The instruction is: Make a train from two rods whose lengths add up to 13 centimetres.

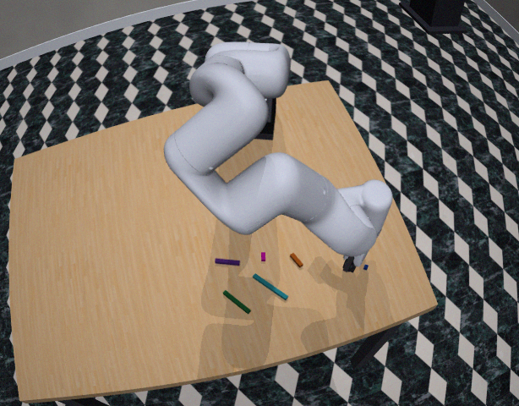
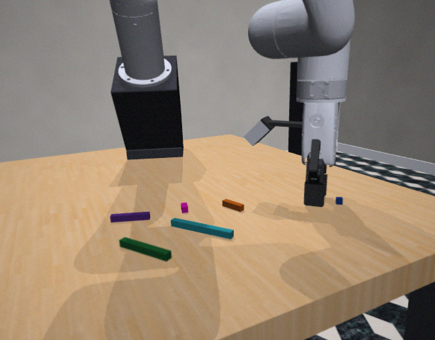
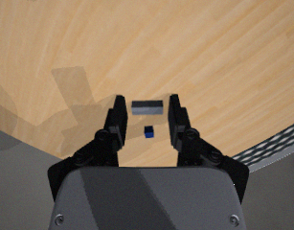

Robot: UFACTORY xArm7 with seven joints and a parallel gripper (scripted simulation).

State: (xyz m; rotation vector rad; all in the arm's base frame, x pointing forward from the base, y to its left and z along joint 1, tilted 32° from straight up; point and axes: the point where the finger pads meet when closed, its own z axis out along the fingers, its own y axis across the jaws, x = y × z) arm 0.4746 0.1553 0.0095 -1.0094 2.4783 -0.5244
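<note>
The black two-fingered gripper (image 1: pixel 350 265) (image 2: pixel 314 205) (image 3: pixel 147 105) stands partly open over the small grey rectangular rod (image 3: pixel 147 107) at the table's right, holding nothing. Just right of it sits the tiny blue cube-shaped rod (image 1: pixel 365 266) (image 2: pixel 339 200) (image 3: pixel 148 131); the long turquoise square-edged rod (image 1: pixel 270 286) (image 2: pixel 202 228) lies well to the left.

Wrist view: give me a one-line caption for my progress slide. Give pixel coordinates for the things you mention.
Open gripper (image 1: pixel 354 264) (image 2: pixel 314 203) (image 3: pixel 147 105), with the grey rod (image 3: pixel 147 107) seen between its fingers and the blue rod (image 1: pixel 365 266) (image 2: pixel 339 200) (image 3: pixel 148 131) lying apart from it.

My wooden table (image 1: pixel 120 210) (image 2: pixel 45 190) (image 3: pixel 185 43) has dark legs; shadows cross its top. Floor (image 1: pixel 483 174) (image 2: pixel 360 318) (image 3: pixel 266 148): dark-and-pale diamond tiles. Plain grey wall (image 1: pixel 15 26) (image 2: pixel 224 73), pale skirting (image 1: pixel 54 46) (image 2: pixel 393 161).
</note>
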